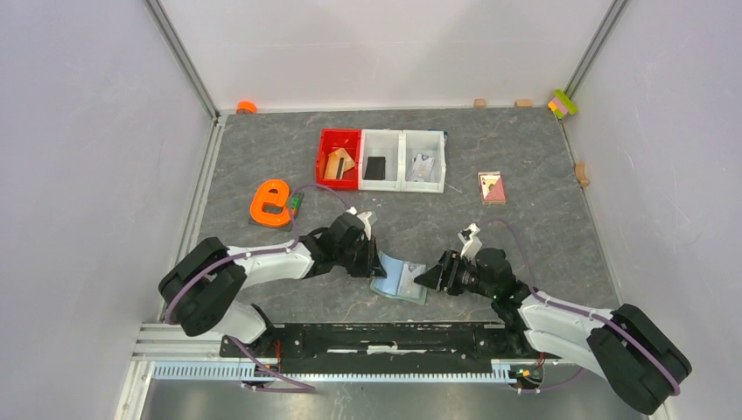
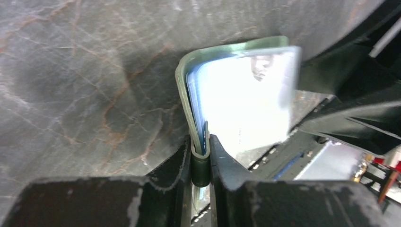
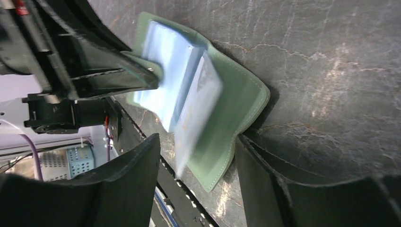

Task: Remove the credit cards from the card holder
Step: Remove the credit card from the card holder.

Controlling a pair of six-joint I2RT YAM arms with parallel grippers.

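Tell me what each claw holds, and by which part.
Left claw grips the card holder by one edge, cover and pockets pinched together. Right claw holds nothing: it is open, straddling a raised card.

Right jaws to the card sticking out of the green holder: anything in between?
Nothing visible. The free end of the pale blue-white plastic card already sits in the gap between the open jaws of the right gripper. One caveat: a flap of the sage-green folding card holder lies right beside the card in that gap and may get pinched too.
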